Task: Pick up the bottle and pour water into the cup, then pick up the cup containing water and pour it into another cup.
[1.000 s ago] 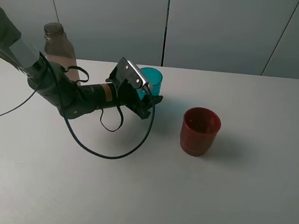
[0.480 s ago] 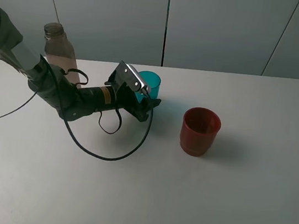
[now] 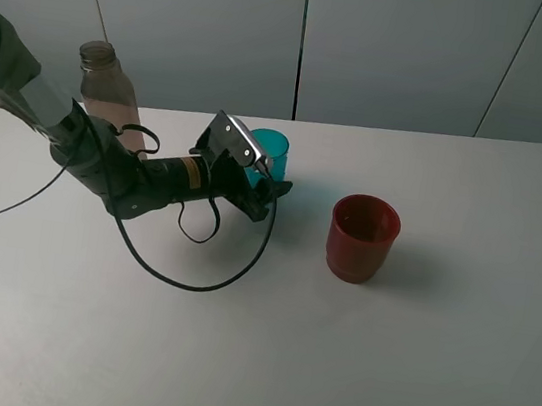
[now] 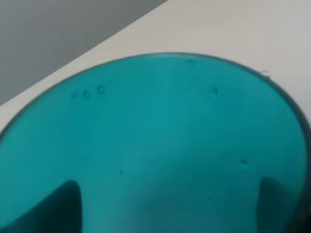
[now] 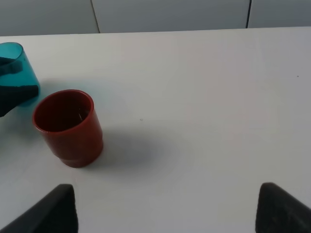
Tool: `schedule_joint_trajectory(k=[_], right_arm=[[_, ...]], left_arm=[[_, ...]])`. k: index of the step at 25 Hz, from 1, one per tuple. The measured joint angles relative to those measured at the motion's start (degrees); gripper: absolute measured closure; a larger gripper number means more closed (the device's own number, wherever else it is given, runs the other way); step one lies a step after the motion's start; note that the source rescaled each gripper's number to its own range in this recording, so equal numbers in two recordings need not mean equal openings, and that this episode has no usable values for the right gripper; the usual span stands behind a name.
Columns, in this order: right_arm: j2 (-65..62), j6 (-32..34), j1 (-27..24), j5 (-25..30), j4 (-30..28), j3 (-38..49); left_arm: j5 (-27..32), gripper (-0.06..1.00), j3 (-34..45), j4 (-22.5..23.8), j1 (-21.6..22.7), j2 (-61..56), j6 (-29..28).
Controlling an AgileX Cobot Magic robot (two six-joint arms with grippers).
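Your left pincer [image 3: 266, 177] is down at the teal cup [image 3: 274, 150], which stands upright on the table [image 3: 430, 367] near the back, left of the middle. In the left wrist view the cup wall fills the picture and the two dark fingertips [image 4: 58, 206] show on either side of it. Whether they press on the wall or stand just off it, I cannot tell from these pictures, so do not count on a firm hold.

The red cup [image 3: 363, 238] stands apart to the right, upright. The bottle [image 3: 105, 91] is upright behind the left arm, very near its elbow and cable. Your right pincer [image 5: 165, 208] is spread wide over bare table and holds nothing.

I think the dangers are these: if you lift with a loose hold, the smooth cup can slip or tip and spill. If you swing the arm back, the elbow or cable can knock the bottle over.
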Motion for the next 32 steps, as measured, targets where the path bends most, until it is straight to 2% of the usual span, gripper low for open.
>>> schedule_joint_trajectory(k=[1,3,8,13,19,21,23,25,28,30,32], right_arm=[[0.00,-0.38,0.00,0.00,0.00,0.00],[0.00,-0.38,0.00,0.00,0.00,0.00],[0.00,-0.38,0.00,0.00,0.00,0.00],[0.00,0.00,0.00,0.00,0.00,0.00],[0.00,0.00,0.00,0.00,0.00,0.00],[0.00,0.00,0.00,0.00,0.00,0.00],[0.00,0.00,0.00,0.00,0.00,0.00],[0.00,0.00,0.00,0.00,0.00,0.00],[0.00,-0.38,0.00,0.00,0.00,0.00],[0.00,-0.38,0.00,0.00,0.00,0.00],[0.00,0.00,0.00,0.00,0.00,0.00]], left_arm=[[0.39,0.02,0.00,0.24,0.00,-0.29,-0.12],[0.67,-0.04,0.00,0.39,0.00,-1.67,-0.38],[2.22,-0.04,0.00,0.50,0.00,-6.93,-0.96],[9.22,-0.04,0.00,0.50,-1.10,-15.52,-1.18],[14.56,-0.04,0.00,-0.52,-2.72,-25.80,-7.10],[20.07,-0.04,0.00,-4.40,-3.48,-29.61,-7.52],[27.86,-0.06,0.00,-11.75,-4.03,-33.22,-5.84],[36.00,-0.06,0.08,-20.62,-4.13,-37.46,-0.88],[50.53,-0.06,0.08,-32.52,-4.02,-44.19,11.78],[60.15,-0.06,0.08,-36.39,-3.34,-49.03,15.92],[67.40,-0.06,0.08,-37.84,-1.76,-54.77,15.44]])
